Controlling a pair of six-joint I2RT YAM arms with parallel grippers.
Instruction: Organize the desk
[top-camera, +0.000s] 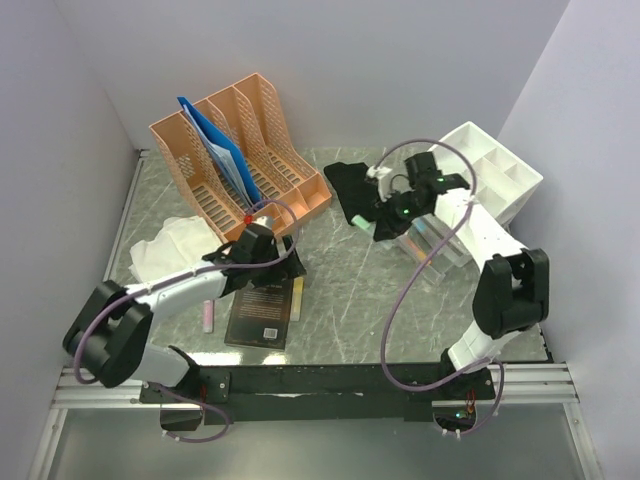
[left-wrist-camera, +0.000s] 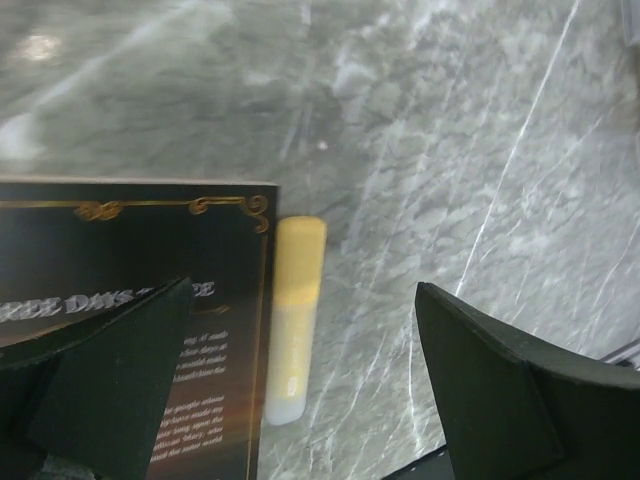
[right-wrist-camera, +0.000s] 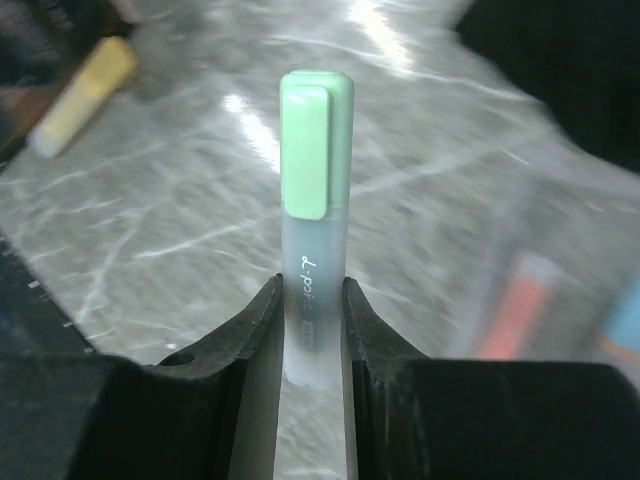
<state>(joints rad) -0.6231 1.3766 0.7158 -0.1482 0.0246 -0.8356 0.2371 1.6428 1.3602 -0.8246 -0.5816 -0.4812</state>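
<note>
The right gripper (right-wrist-camera: 312, 292) is clamped on a green-capped highlighter with a frosted barrel (right-wrist-camera: 315, 180). It grips low on the barrel, so the cap end juts forward, free to be fed into a container. In the overhead view it hangs above the grey-green marble desk (top-camera: 350, 290), just beside a clear acrylic pen holder (top-camera: 432, 248) that already holds blurred orange and blue items. That holder is probably where the pen is bound.

The left gripper (left-wrist-camera: 305, 292) hovers with its fingers spread wide over a yellow highlighter (left-wrist-camera: 292, 320). This pen lies flat on the desk, right against the edge of a black book with gold lettering (left-wrist-camera: 130, 300). The wide spread looks like a set-up to straddle the pen, though the book's edge leaves one finger little room.
</note>
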